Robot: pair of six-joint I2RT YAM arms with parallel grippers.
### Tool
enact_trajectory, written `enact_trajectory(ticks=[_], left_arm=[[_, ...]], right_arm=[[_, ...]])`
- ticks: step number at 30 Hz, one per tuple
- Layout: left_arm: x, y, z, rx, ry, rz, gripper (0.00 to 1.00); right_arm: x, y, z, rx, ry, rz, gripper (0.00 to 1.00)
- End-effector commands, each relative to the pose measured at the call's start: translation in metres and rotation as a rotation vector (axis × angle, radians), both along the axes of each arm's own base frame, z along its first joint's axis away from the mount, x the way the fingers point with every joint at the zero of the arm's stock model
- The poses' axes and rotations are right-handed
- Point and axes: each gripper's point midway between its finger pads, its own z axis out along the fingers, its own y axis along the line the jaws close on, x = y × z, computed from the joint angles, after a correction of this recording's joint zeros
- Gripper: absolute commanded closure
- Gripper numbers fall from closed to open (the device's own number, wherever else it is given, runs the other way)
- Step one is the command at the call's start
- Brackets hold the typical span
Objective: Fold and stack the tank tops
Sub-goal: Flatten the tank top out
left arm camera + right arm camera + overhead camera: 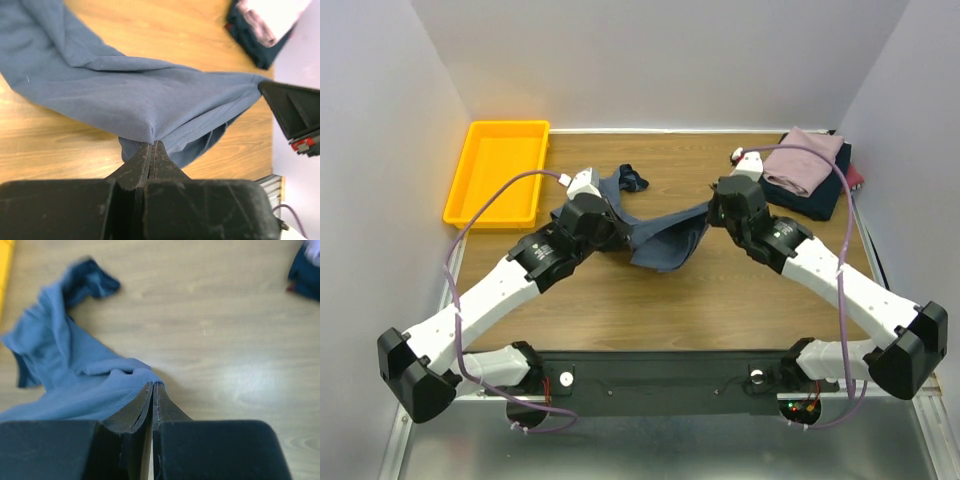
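Tray: a yellow plastic tray sits at the far left corner of the table, close beside the cloth.
Left arm: it reaches from its base at the near left edge diagonally inward toward the middle of the table. A lavender cable loops alongside it.
Left gripper: the left gripper is clenched tight. In the left wrist view its two black fingers press together with a fold of blue cloth pinched at their tips.
Slate-blue tank top: the slate-blue tank top is near the middle of the table, strung between the two grippers and sagging in a bunch between them. One dark-trimmed strap trails on the wood behind the left wrist. Whether the sagging part touches the table cannot be told.
Right gripper: the right gripper is clamped on the opposite end of the same top. Its fingers nearly meet, with a stitched edge of the cloth caught at their tips.
Stack: at the far right corner a folded mauve-pink tank top lies on a navy tank top. A sliver of a maroon tank top shows at the stack's right edge, next to the wall.
Right arm: it runs from its base at the near right edge diagonally inward, mirroring the left arm, with its wrist just beside the stack.
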Motion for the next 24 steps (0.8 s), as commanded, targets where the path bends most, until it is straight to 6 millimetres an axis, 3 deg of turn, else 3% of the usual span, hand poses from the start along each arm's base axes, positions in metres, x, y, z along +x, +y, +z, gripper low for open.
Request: enact_trajectory(ticks=[1, 3, 4, 7, 8, 9, 10, 16, 18, 20, 21, 22, 24], left_arm=[[0.008, 0.018, 0.064, -0.008, -0.148, 0.040, 1.00], [0.013, 0.021, 0.091, -0.025, -0.195, 0.053, 1.00], [0.015, 0.023, 0.098, -0.020, -0.207, 0.063, 1.00], [0.019, 0.029, 0.134, -0.045, -0.276, 0.087, 1.00], [0.020, 0.031, 0.143, -0.044, -0.297, 0.089, 1.00], [0.021, 0.032, 0.151, -0.047, -0.313, 0.094, 1.00], [0.023, 0.036, 0.169, -0.062, -0.345, 0.108, 1.00], [0.027, 0.060, 0.238, -0.082, -0.489, 0.173, 1.00], [0.030, 0.067, 0.243, -0.073, -0.496, 0.190, 1.00], [0.042, 0.072, 0.232, -0.059, -0.473, 0.196, 1.00], [0.050, 0.071, 0.206, -0.031, -0.425, 0.187, 1.00], [0.053, 0.064, 0.189, -0.044, -0.388, 0.141, 1.00], [0.068, 0.072, 0.156, -0.056, -0.329, 0.150, 1.00]], right_arm=[[0.015, -0.019, 0.098, 0.016, -0.212, -0.088, 0.94], [0.016, -0.019, 0.122, 0.023, -0.249, -0.081, 0.95], [0.018, -0.018, 0.147, 0.051, -0.291, -0.082, 0.96], [0.018, -0.022, 0.183, 0.066, -0.355, -0.091, 0.97], [0.017, -0.024, 0.208, 0.093, -0.398, -0.098, 0.97], [0.016, -0.025, 0.221, 0.094, -0.421, -0.093, 0.97], [0.014, -0.028, 0.246, 0.120, -0.464, -0.099, 0.98], [0.012, -0.028, 0.309, 0.132, -0.576, -0.076, 0.98], [0.014, -0.021, 0.315, 0.143, -0.585, -0.052, 0.97], [0.027, -0.007, 0.301, 0.116, -0.553, -0.026, 0.95], [0.034, -0.002, 0.289, 0.101, -0.528, -0.022, 0.94], [0.047, 0.010, 0.258, 0.056, -0.467, -0.013, 0.94], [0.058, 0.024, 0.220, 0.036, -0.394, 0.006, 0.91]])
